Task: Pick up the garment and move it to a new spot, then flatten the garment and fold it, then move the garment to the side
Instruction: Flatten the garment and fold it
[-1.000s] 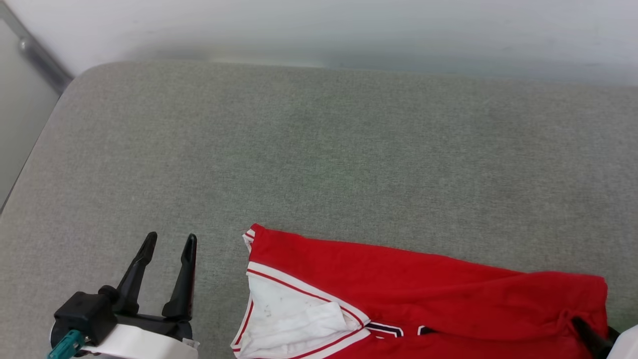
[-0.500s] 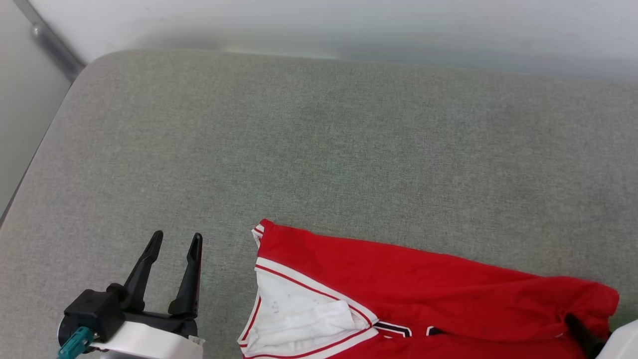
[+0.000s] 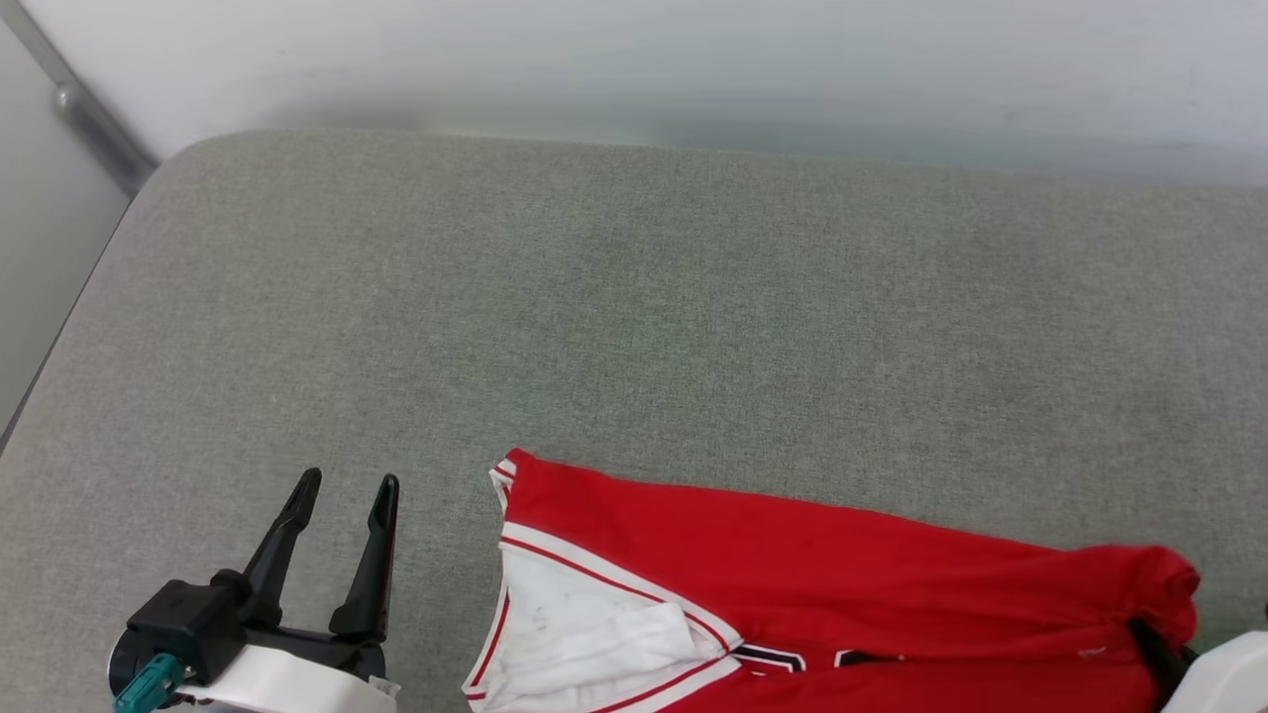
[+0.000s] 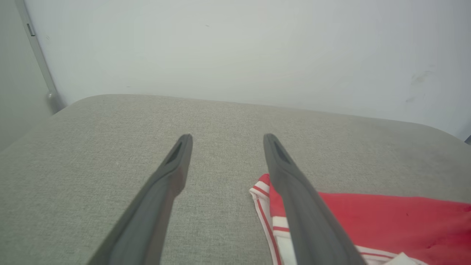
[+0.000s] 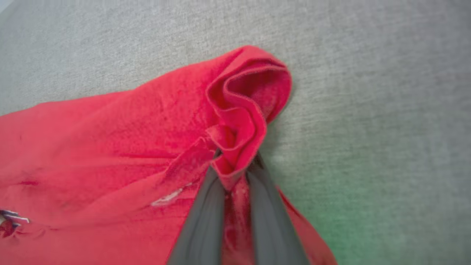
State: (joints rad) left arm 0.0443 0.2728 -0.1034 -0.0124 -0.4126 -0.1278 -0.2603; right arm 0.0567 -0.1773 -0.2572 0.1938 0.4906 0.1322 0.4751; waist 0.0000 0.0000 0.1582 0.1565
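Grey woven upholstery (image 3: 634, 327), a broad pad with rounded corners set against a pale wall (image 3: 693, 59), carries the work as a two-armed robot handles a red jersey shirt (image 3: 842, 564) with white, red-striped trim. The shirt lies along the near edge of the pad, its long axis running side to side across the robot's front, and open upholstery stretches beyond it toward the wall. A white panel (image 3: 584, 624) is turned up at its left end, and a scrap of black, white-outlined lettering (image 3: 773, 656) peeks out at the lower fold.

At the shirt's right end, the right gripper (image 5: 237, 162) has its dark fingers drawn together on a bunched fold of red cloth, which puckers up above the tips. The left gripper (image 3: 349, 479) hovers over the pad with its fingers spread apart and nothing between them. The shirt's striped left corner lies just beside it, on its right.

The pick-up appears to be in hand, with one end pinched. The free corner falls to the left arm, the nearer of the two, and reaching it looks like a short sideways move along the shirt's own axis and a long one down.
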